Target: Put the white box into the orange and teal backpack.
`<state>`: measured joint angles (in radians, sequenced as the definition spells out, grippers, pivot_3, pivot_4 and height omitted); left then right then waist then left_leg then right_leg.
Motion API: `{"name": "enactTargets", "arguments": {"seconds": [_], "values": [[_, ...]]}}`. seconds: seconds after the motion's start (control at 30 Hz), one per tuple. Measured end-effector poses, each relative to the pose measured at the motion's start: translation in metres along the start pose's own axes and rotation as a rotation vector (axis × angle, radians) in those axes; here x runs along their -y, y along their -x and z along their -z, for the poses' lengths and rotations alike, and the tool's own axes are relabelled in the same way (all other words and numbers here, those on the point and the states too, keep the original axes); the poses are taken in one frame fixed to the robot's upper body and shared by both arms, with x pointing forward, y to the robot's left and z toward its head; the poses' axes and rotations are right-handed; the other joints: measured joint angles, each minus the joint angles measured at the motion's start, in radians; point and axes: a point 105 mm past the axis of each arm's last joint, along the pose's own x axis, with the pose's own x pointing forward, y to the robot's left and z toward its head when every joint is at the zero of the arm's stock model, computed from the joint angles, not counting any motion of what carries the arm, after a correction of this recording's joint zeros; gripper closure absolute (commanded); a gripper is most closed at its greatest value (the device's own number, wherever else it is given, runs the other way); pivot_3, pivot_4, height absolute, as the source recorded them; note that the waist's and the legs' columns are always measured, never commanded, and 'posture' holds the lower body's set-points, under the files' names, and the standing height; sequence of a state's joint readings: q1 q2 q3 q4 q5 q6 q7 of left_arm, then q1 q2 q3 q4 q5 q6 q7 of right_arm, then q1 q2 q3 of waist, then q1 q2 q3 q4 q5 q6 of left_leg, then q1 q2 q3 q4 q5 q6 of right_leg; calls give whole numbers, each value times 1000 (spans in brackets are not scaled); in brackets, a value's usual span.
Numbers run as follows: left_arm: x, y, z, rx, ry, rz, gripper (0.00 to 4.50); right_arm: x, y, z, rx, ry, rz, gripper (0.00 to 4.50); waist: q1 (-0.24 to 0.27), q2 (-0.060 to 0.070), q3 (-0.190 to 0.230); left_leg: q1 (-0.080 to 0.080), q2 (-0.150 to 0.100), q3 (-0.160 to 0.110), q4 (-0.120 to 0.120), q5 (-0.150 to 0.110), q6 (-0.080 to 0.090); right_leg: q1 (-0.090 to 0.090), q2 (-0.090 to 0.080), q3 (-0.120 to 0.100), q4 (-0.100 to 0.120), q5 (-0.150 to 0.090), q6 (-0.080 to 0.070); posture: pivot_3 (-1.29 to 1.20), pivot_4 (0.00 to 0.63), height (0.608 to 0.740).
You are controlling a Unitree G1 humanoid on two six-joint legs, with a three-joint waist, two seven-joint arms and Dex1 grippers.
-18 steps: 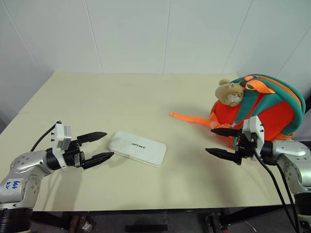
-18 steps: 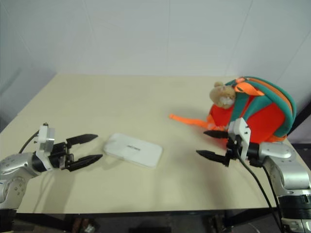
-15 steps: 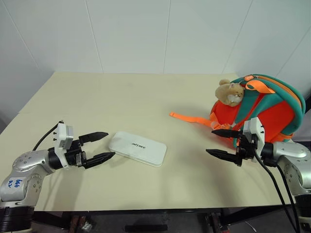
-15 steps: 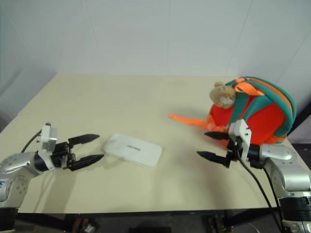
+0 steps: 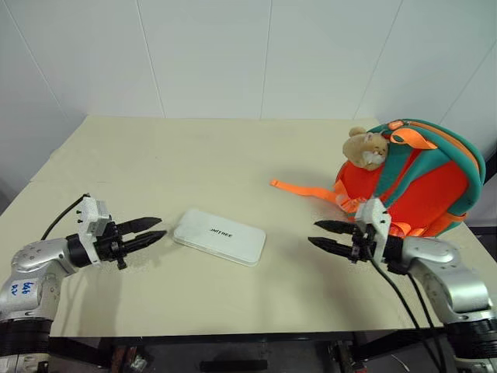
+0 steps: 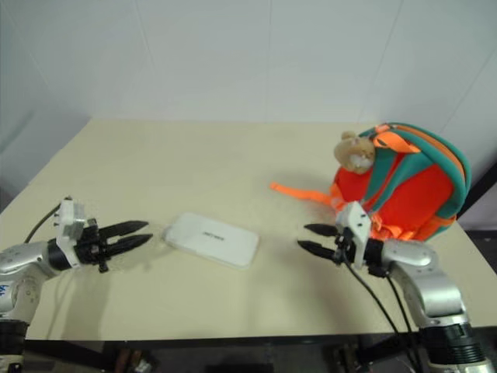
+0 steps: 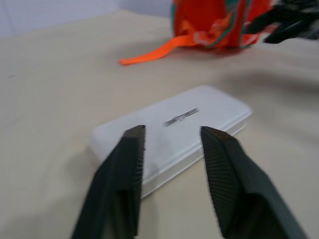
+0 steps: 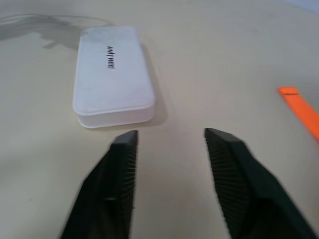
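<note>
Lying flat, the glossy white box (image 5: 220,236) could be nudged away by parted, empty left gripper (image 5: 151,230) and right gripper (image 5: 321,235), missing the orange and teal backpack (image 5: 423,183)

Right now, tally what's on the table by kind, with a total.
White box: 1
Orange and teal backpack: 1
Tan plush bear on the backpack: 1
Total: 3
</note>
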<state>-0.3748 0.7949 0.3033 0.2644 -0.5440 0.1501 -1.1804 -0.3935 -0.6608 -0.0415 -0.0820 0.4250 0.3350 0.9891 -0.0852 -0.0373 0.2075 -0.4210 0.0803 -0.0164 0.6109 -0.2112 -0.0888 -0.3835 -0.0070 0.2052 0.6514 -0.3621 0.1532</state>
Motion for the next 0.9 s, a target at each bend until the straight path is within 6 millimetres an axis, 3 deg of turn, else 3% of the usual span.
{"name": "enactTargets", "arguments": {"seconds": [0.1, 0.13, 0.27, 0.57, 0.9], "values": [[-10, 2, 0, 3, -21, -27, 4469, -6, -11, 5, 2, -19, -10, 4139, 3, 0, 0, 0, 0, 0, 0, 0, 0, 0, 0, 0, 0, 0, 0, 0, 150, 740], [-14, 1, 1, -2, -23, -35, 4500, -8, -15, 6, 0, -23, -13, 4458, 3, 0, 0, 0, 0, 0, 0, 0, 0, 0, 0, 0, 1, 0, 0, 0, 150, 740], [-26, -4, 6, -19, -20, -52, 4500, -15, -27, 11, -9, -53, -35, 4485, 3, 0, 0, 0, 0, 0, 1, 0, 0, 0, 0, 0, 1, 0, 0, 0, 150, 740], [-47, -36, 43, -50, 14, -222, 4500, -27, -53, 39, -61, -159, -20, 4485, 1, 0, 0, -1, 0, 0, 1, 0, 0, -1, 1, 0, 3, 0, 0, 0, 150, 740], [-41, -50, 60, -75, 37, -221, 4500, -31, -70, 35, -57, -176, -17, 4485, 4, 0, 0, -1, 0, 0, 1, 0, -1, -3, 1, 0, 5, 0, 0, 0, 150, 740]]}}
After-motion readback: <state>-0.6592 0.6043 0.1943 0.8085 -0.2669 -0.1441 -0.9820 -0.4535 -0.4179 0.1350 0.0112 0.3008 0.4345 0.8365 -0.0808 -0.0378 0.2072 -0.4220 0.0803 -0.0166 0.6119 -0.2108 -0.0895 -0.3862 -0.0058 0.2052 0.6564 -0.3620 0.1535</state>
